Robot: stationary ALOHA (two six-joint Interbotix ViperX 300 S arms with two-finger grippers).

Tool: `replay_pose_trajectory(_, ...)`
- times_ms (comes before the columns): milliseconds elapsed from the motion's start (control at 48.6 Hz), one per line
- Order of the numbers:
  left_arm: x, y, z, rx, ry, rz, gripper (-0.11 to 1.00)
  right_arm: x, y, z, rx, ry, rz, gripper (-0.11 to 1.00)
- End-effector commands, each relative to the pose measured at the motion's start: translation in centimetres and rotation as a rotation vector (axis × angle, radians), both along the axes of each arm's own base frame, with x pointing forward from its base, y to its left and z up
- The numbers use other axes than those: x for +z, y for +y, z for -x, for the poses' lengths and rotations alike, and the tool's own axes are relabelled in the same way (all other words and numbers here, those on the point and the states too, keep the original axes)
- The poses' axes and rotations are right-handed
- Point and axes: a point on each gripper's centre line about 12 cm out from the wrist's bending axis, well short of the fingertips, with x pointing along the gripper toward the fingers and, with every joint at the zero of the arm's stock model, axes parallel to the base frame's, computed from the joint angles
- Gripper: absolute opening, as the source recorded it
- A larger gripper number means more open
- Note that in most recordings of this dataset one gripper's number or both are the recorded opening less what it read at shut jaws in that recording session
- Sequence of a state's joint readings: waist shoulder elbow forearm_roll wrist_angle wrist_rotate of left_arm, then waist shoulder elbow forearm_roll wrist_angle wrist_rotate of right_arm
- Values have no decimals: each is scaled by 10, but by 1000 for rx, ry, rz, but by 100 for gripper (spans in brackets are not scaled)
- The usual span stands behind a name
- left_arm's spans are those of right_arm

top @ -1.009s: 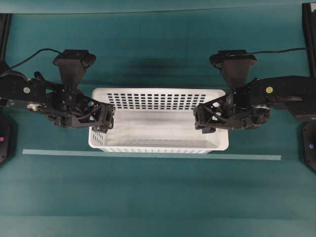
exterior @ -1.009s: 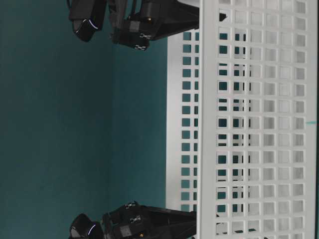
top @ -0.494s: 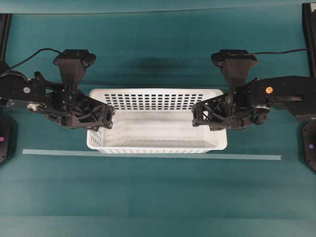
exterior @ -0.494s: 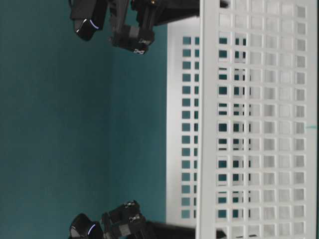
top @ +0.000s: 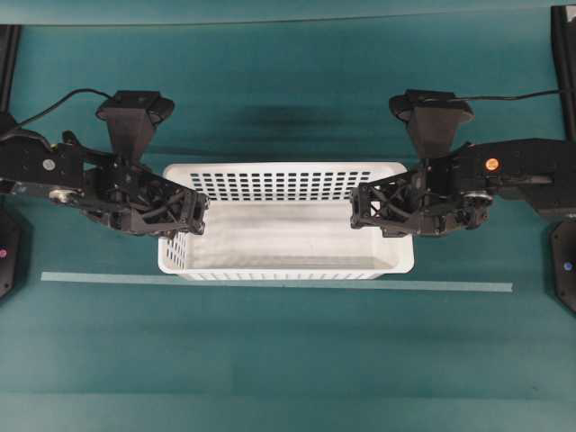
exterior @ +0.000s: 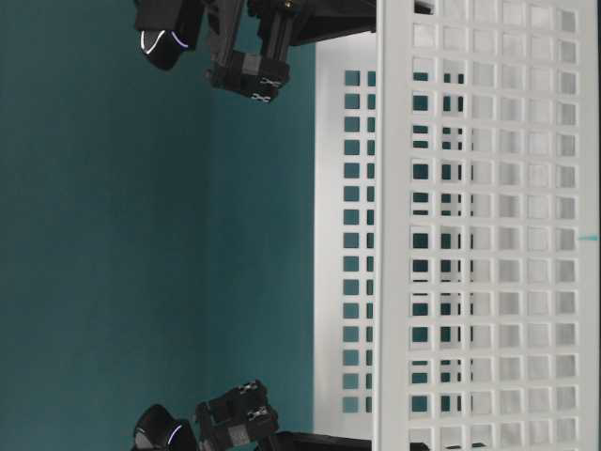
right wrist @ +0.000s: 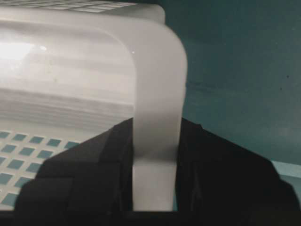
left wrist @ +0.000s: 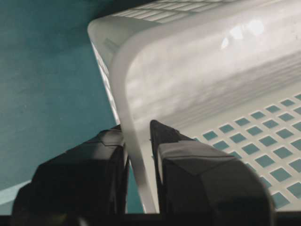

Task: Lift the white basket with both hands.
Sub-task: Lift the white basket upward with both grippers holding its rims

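Observation:
The white basket (top: 283, 184) stands on the teal table in the middle of the overhead view, long side across, with nothing inside. My left gripper (top: 186, 220) sits at its left end wall. In the left wrist view the left gripper (left wrist: 136, 146) is shut on the basket's rim (left wrist: 123, 84), one finger outside and one inside. My right gripper (top: 371, 211) is at the right end wall. The right wrist view shows this gripper (right wrist: 155, 141) pinching the wide rolled rim (right wrist: 157, 80) between both fingers. The table-level view shows the holed long wall (exterior: 488, 235).
A thin pale strip (top: 270, 284) runs across the table just in front of the basket. Black arm bases stand at the left and right table edges (top: 565, 265). Teal cloth (top: 288, 360) covers the table all round the basket.
Both grippers have gone from wide open to shut on the basket's end rims. The basket has shifted slightly to the left.

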State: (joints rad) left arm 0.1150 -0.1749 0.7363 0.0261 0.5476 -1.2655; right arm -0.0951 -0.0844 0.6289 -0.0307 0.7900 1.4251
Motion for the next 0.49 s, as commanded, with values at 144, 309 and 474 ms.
replay_pose_trajectory(144,6,1,-5,-10,-22,-10,12,-2,3,0,9,26,-7,22)
replay_pose_trajectory(309,36,1,-6,-5,-95,-17,12,19,2,2,5,7,-5,22)
replay_pose_trajectory(474,72,1,-3,-2,-130,-22,12,54,2,9,-7,-3,-16,22)
